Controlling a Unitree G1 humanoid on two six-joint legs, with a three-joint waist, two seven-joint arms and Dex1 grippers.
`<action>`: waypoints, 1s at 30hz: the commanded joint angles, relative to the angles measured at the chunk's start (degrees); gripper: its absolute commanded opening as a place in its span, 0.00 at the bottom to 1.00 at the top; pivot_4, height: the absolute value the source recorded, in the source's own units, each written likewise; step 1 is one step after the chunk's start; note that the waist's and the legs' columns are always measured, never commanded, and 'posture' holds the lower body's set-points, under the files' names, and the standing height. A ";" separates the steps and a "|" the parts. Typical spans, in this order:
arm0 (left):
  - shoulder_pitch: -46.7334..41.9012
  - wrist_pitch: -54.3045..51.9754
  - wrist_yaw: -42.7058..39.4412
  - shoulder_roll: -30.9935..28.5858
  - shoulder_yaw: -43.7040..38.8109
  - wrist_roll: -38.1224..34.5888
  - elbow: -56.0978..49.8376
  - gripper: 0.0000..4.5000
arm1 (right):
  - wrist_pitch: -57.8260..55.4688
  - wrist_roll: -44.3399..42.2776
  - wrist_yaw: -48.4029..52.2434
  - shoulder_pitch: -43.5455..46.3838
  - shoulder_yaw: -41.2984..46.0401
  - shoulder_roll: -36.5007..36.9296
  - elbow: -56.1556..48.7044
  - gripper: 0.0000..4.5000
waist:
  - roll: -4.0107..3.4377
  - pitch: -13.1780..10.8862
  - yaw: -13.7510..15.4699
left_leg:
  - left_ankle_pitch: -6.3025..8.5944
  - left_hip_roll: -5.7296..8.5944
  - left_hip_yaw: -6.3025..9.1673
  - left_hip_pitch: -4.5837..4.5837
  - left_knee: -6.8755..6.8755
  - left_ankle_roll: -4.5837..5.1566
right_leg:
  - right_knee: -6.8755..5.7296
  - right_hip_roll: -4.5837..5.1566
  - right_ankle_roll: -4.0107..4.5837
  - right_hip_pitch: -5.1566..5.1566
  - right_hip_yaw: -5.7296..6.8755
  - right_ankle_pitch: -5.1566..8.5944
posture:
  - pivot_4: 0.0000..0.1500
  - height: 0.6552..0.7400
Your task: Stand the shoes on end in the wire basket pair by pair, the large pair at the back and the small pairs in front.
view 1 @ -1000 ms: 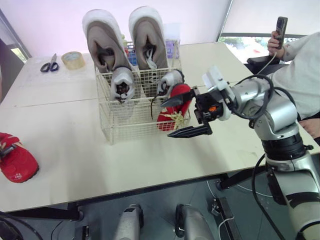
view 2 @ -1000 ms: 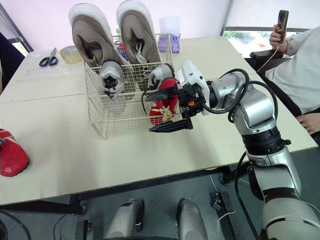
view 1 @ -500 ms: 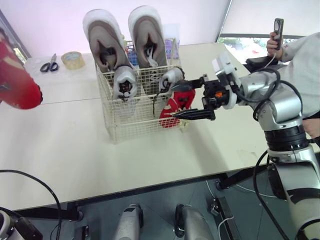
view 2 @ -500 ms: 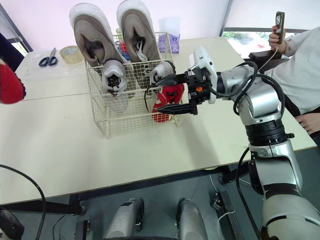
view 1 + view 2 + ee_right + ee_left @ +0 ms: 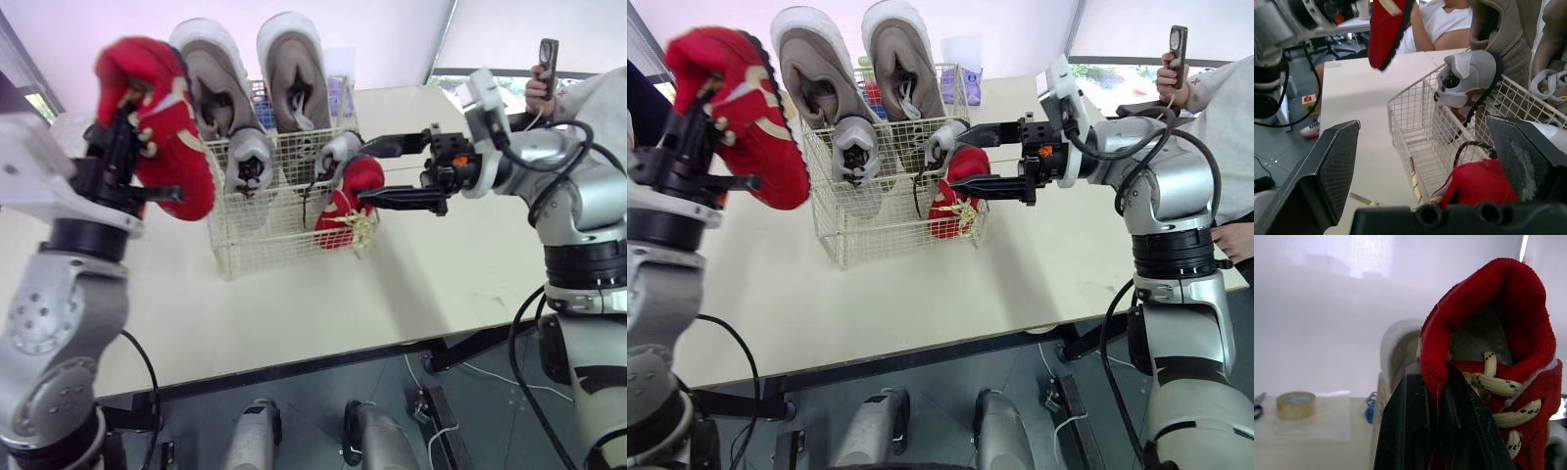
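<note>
The red shoe [image 5: 157,127] is judged light and soft, with a collar that yields under pressure; hold is best taken at the collar rim. It is clamped there between the jaws of the left gripper [image 5: 1434,376] and held high, left of the wire basket [image 5: 255,245], forearm upright. The right gripper [image 5: 362,174] is extended level, jaws wide apart, beside the second red shoe [image 5: 345,201] in the basket's front right.

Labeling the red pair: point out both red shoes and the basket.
held red shoe [image 5: 181,168], left eye view, side
red shoe in the basket [image 5: 355,179], left eye view, top end
wire basket [image 5: 260,236], left eye view, front wall
</note>
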State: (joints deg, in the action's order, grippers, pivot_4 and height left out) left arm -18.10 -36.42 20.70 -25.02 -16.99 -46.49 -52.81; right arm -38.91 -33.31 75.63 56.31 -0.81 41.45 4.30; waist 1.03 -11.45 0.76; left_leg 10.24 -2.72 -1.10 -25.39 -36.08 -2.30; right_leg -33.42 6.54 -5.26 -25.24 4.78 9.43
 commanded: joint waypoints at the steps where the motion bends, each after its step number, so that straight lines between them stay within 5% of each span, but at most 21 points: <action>1: 1.14 4.03 -1.63 2.13 3.15 4.90 -2.29 0.01 | -1.66 -1.80 -0.33 0.29 2.13 1.58 -3.17 1.00 | 0.00 0.00 -0.02 | 0.00 -0.03 0.00 0.00 -0.01 -0.01 | 0.01 -0.03 0.00 0.00 0.00 0.00 | 1.00 1.00; 12: 3.23 16.29 -10.39 8.98 10.71 20.73 9.87 0.01 | -3.50 -2.69 -1.82 0.21 2.72 2.40 -4.79 1.00 | 0.00 0.00 0.10 | 0.01 -0.06 -0.04 -0.06 -0.07 -0.01 | 0.20 -0.04 0.01 0.01 0.00 0.00 | 1.00 1.00; 30: 9.25 22.77 -17.95 15.46 13.83 29.49 18.33 0.01 | -3.62 -4.11 -5.86 -1.36 3.80 1.53 -7.00 1.00 | -0.07 0.04 0.00 | 0.05 -0.10 -0.10 -0.07 -0.04 0.04 | 0.25 -0.03 0.01 -0.03 0.00 0.00 | 1.00 1.00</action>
State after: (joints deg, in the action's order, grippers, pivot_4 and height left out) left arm -10.36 -13.20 3.97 -9.94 -3.81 -17.48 -33.65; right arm -43.36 -36.37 70.00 54.46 1.03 42.80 -1.07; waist 0.96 -11.41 0.76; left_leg 10.29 -2.82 -1.20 -25.46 -36.12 -2.26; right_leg -33.17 6.51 -5.25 -25.28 4.78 9.43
